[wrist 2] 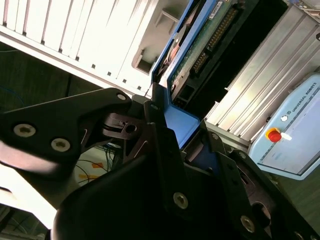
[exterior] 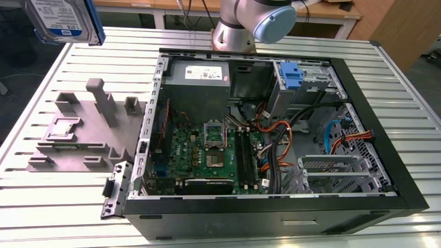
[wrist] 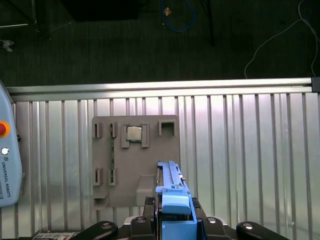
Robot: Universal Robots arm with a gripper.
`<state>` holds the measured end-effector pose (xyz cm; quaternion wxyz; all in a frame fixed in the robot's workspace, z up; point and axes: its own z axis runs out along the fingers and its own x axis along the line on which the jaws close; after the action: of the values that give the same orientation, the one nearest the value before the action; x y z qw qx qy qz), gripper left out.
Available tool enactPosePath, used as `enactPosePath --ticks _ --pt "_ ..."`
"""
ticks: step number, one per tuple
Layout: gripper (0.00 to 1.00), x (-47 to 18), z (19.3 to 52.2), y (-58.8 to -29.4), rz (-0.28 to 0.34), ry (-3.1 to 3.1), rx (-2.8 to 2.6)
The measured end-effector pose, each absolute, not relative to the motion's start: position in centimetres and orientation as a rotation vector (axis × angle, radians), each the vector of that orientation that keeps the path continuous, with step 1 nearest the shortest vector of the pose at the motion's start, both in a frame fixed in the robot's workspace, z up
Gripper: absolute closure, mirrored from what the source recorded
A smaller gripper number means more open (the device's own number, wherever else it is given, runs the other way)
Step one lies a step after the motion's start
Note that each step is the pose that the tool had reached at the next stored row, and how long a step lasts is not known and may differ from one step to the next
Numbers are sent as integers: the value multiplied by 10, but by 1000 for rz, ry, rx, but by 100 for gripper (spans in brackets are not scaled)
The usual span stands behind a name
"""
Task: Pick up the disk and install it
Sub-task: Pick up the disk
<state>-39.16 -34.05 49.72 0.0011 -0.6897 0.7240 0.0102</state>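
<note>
Disk (exterior: 62, 20) high at the far edge on the exterior view's left, hanging well above the slatted worktop (exterior: 386, 67), label face toward the camera. It's nowhere near the open computer case (exterior: 406, 170) for now. The height looks deliberate to me, clearing the posts of the grey fixture (exterior: 82, 134) just below it.

In the second wrist view the end effector (wrist 2: 182, 130) is clamped on the disk's blue carrier, black fingers (wrist 2: 155, 125) pressing in from either side, green circuit-board face (wrist 2: 210, 35) running away from the camera. Gripping by the plastic frame keeps pressure off the board and label, I'd say. The first wrist view looks straight down the carrier's edge (wrist: 172, 185) onto the fixture (wrist: 135, 160), so the drive hangs on edge, not flat.

Hard to make out: the disk's top is cut off by the frame in the exterior view, and the linkage hides exactly where the pads meet the carrier. The grey cage (exterior: 344, 173) at the case's near right sits in plain view beside cables.
</note>
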Motion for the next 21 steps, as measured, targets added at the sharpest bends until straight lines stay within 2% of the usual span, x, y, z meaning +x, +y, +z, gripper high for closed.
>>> enactPosePath --ticks 21 --pt "63 -367 497 -340 32 2273 -2165"
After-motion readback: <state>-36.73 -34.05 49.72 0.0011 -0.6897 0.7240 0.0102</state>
